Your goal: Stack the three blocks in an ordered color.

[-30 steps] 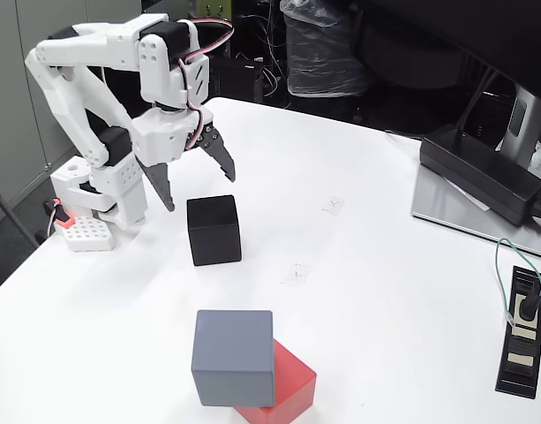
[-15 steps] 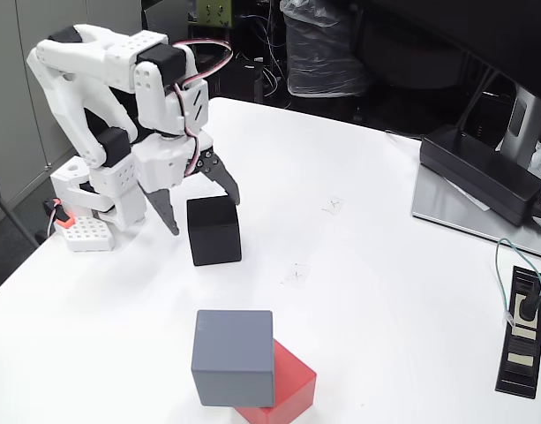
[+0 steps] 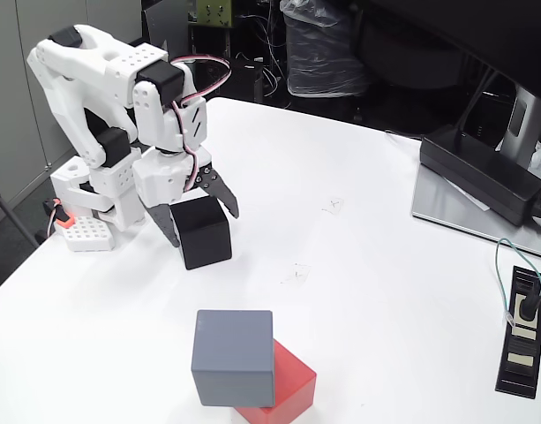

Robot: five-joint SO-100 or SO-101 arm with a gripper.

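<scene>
The white robot arm's two-finger gripper (image 3: 201, 223) is down over the plain black cube (image 3: 202, 232), which sits on the white table (image 3: 376, 265) at the left, a bit far from the camera. One dark finger is on the left side of the black cube and the other is on its right side, near the top. The fingers are spread wide and look like they have not squeezed the cube, so nothing is held. Close to the camera, the plain blue-grey cube (image 3: 233, 357) sits on top of the plain red cube (image 3: 288, 389), but it hangs off to the left and does not sit square. So two cubes look stacked, and the black one seems to be the last to go on. The step in hand is grabbing the black cube. Next, the fingers need to close tight on both sides, lift it straight up, carry it near, and set it gently on the blue-grey cube. That stack looks wobbly, so a bump could knock it over.
</scene>
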